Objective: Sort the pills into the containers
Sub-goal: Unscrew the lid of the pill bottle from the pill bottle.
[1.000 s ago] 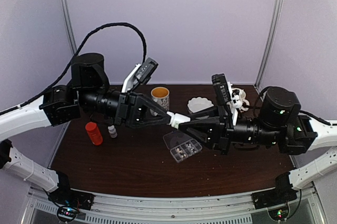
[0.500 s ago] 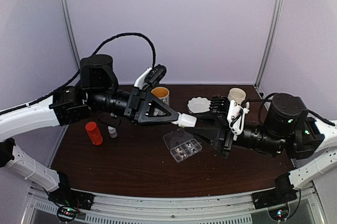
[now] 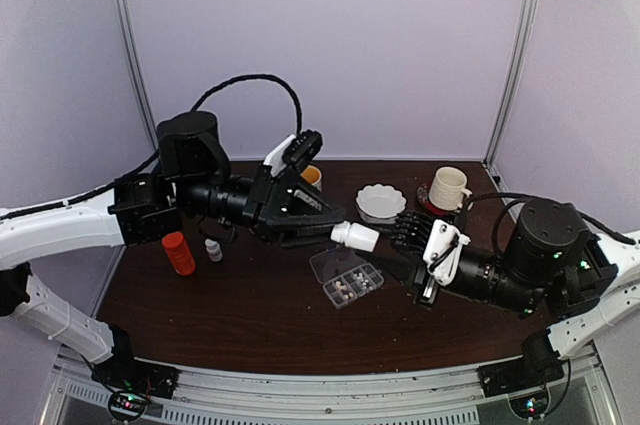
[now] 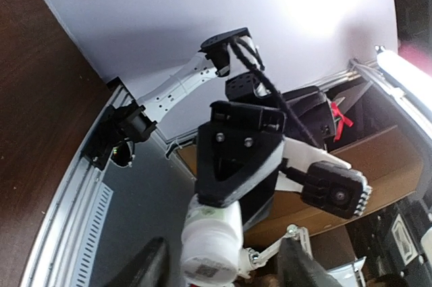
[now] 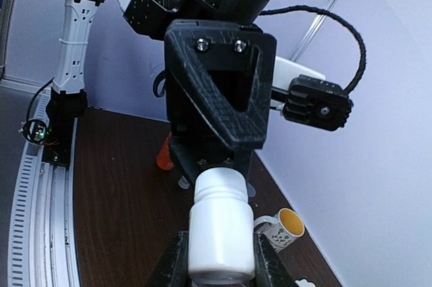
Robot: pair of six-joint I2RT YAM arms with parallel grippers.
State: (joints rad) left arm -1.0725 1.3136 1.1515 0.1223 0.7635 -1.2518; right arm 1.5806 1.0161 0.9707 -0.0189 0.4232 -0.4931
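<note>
The right gripper clamps the white bottle in mid-air. The left gripper stands wide around its cap end, not touching. The pill box, with pills inside, lies on the table at 6 o'clock from the bottle.

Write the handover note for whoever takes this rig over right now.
Left gripper: open, fingers either side of the white bottle, clear of it.
Right gripper: shut on the white bottle, holding it in the air above the table, cap on.
Pill box: on the table below the bottle, a lid open; a few pills lie in its compartments.
Done: some pills are in compartments.
Left: probably uncap the bottle and sort what it holds; its contents cannot be seen.
</note>
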